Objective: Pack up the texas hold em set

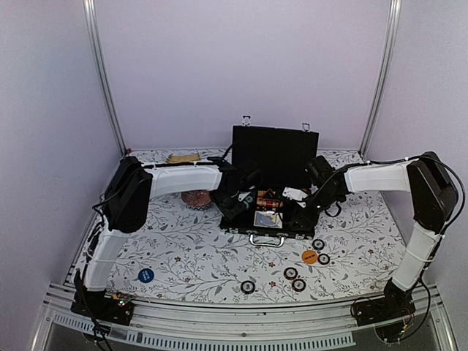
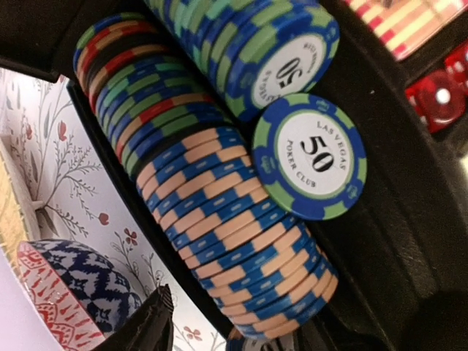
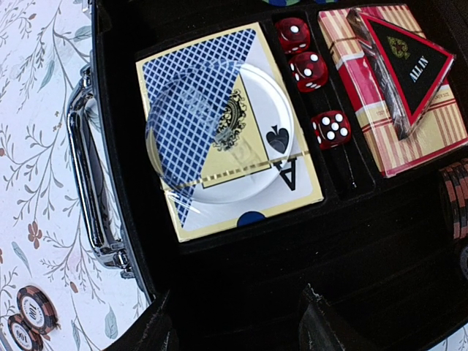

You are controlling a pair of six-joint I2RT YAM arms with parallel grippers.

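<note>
The black briefcase (image 1: pixel 274 150) lies open mid-table with its lid upright. My left gripper (image 1: pixel 238 201) is over its left side, open and empty (image 2: pixel 292 333), above rows of poker chips (image 2: pixel 234 212). A loose blue-green 50 chip (image 2: pixel 309 155) lies on them. My right gripper (image 1: pixel 303 212) is open and empty (image 3: pixel 235 329) over an empty black slot. Ahead of it lie a card deck (image 3: pixel 227 131) under a clear round disc, three red dice (image 3: pixel 330 128), and a red triangle (image 3: pixel 406 58) on a striped deck. Several chips (image 1: pixel 290 273), an orange disc (image 1: pixel 310 257) and a blue disc (image 1: pixel 145 275) lie on the table.
The pink-red patterned bowl (image 1: pixel 197 197) sits just left of the case, close to my left arm, and shows in the left wrist view (image 2: pixel 66 300). A tan slatted mat (image 1: pixel 183 157) lies at the back left. The silver handle (image 3: pixel 91 183) faces the near edge.
</note>
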